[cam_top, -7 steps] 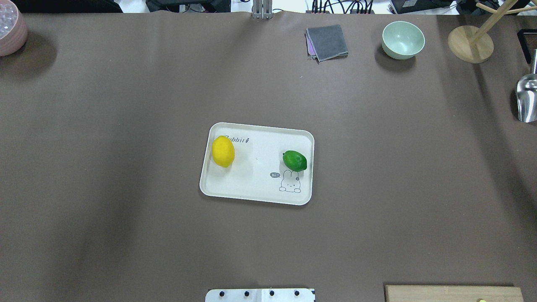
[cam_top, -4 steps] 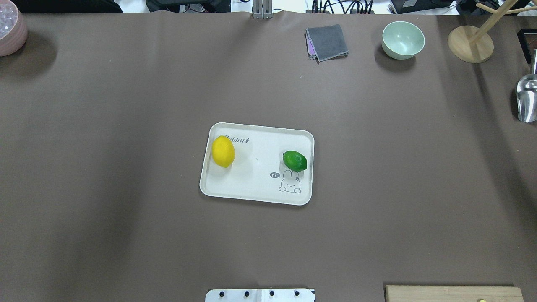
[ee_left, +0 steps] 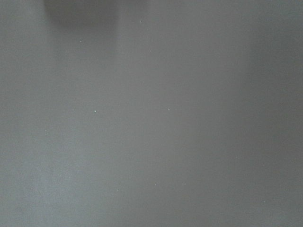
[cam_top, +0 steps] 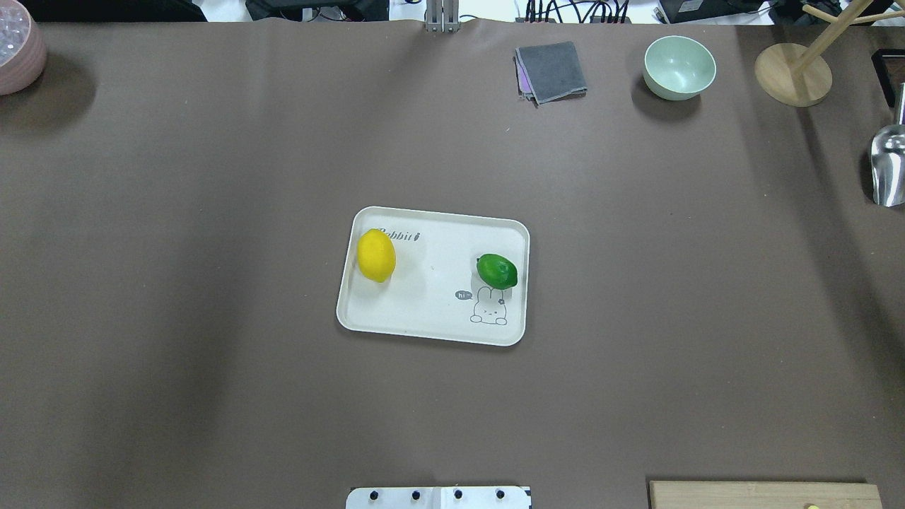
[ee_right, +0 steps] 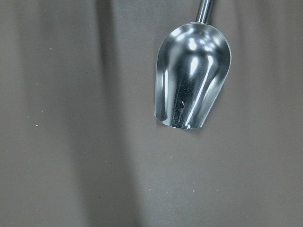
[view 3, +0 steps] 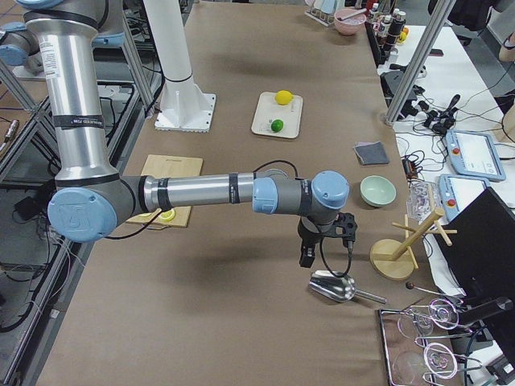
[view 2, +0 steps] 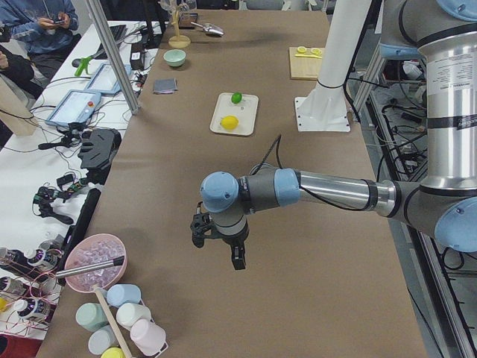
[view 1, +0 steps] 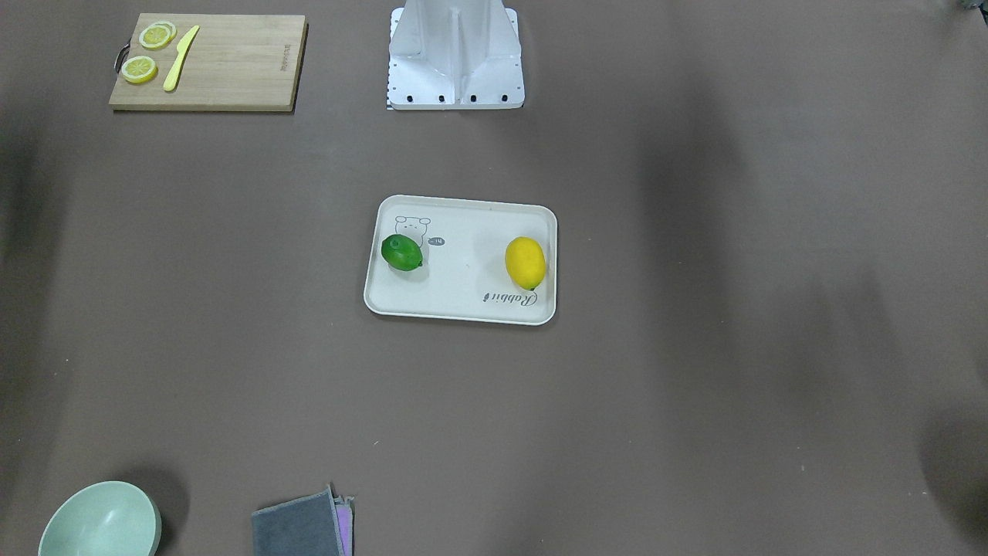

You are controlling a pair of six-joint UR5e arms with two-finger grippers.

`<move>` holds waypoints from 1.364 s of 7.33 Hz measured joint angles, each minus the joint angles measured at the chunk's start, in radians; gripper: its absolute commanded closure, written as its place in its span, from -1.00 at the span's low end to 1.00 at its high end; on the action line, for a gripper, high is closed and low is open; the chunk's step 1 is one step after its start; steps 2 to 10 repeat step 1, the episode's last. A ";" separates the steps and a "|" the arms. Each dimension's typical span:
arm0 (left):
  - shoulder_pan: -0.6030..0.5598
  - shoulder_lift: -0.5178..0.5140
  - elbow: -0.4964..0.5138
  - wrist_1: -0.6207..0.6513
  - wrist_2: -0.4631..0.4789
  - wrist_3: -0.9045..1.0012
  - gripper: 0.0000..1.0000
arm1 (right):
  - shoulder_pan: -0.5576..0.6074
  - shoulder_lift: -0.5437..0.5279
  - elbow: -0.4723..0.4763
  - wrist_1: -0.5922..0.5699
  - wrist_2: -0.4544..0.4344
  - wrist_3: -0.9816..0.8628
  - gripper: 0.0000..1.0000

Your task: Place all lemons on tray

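Observation:
The off-white tray (cam_top: 431,314) lies at the table's middle. The yellow lemon (cam_top: 375,255) rests on its left part and the green lemon (cam_top: 496,271) on its right part, above the rabbit drawing. In the front-facing view the tray (view 1: 455,301) holds the green lemon (view 1: 401,253) and the yellow lemon (view 1: 525,262). My left gripper (view 2: 218,250) shows only in the exterior left view, far from the tray. My right gripper (view 3: 326,245) shows only in the exterior right view, above a metal scoop. Both are open.
A wooden cutting board (view 1: 224,62) with lemon slices (view 1: 140,69) and a yellow knife (view 1: 180,58) lies near the robot base (view 1: 455,54). A mint bowl (cam_top: 679,67), grey cloth (cam_top: 551,71), wooden stand (cam_top: 792,74), metal scoop (ee_right: 191,75) and pink bowl (cam_top: 18,49) line the far edge.

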 measured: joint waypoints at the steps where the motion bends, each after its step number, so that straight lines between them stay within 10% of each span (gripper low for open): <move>1: 0.001 0.000 0.002 -0.001 0.000 0.000 -0.96 | 0.000 0.000 0.000 0.000 0.000 0.000 -1.00; 10: 0.001 0.000 0.002 -0.001 0.000 0.000 -0.96 | 0.000 0.000 0.000 0.000 0.000 0.000 -1.00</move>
